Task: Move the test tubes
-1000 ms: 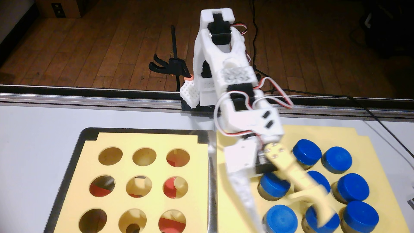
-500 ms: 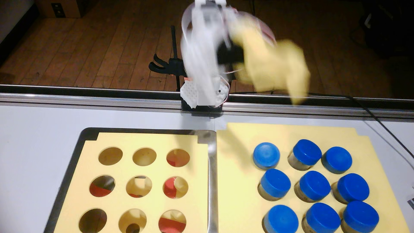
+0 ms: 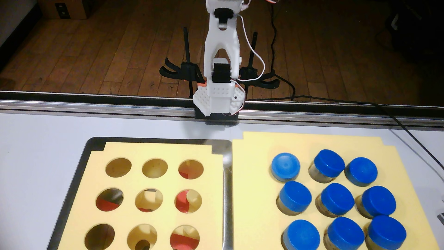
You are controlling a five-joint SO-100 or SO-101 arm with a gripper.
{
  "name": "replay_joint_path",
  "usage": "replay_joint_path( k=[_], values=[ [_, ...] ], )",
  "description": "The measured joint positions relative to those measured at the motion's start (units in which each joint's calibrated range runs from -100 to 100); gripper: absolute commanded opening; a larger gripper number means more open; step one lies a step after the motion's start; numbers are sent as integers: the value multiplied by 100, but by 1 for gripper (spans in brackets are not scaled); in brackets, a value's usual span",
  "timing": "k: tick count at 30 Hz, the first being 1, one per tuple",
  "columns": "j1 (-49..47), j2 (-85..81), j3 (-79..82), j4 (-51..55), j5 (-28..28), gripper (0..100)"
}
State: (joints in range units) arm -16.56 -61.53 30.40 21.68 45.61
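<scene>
Test tubes, nine, blue-capped: stood three-by-three in right yellow foam sheet. Left foam sheet, in metal tray: nine holes, apparently unfilled. Arm upright at table's far edge; fingers off-frame, state undeterminable.

Test tubes seemingly packed tight

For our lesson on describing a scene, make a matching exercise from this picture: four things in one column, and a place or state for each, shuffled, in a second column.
Column one:
1. test tubes
2. foam holes
3. metal tray
4. robot arm

Column two:
A. raised, beyond the far table edge
B. nine, all without tubes, on the left
C. blue-capped, nine standing on the right
D. under the left foam sheet

Pairs: 1-C, 2-B, 3-D, 4-A
</scene>
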Motion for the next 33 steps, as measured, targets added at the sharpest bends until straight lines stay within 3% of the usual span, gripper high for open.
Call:
replay_joint_path(
  k=[2,8,13,15,17,18,22,23,24,33],
  values=[
    [-26,-525,534,0,0,1],
    [-70,-3398,4525,0,0,1],
    [-44,-3678,6792,77,0,1],
    [-88,-3703,6829,222,0,1],
    [-114,-3712,6867,983,0,1],
    [-79,-3712,6876,2033,0,1],
    [-26,-3712,6876,4595,0,1],
    [-26,-3712,6876,5925,0,1],
    [-26,-3712,6876,6310,0,1],
    [-26,-3712,6876,6753,0,1]
  ],
)
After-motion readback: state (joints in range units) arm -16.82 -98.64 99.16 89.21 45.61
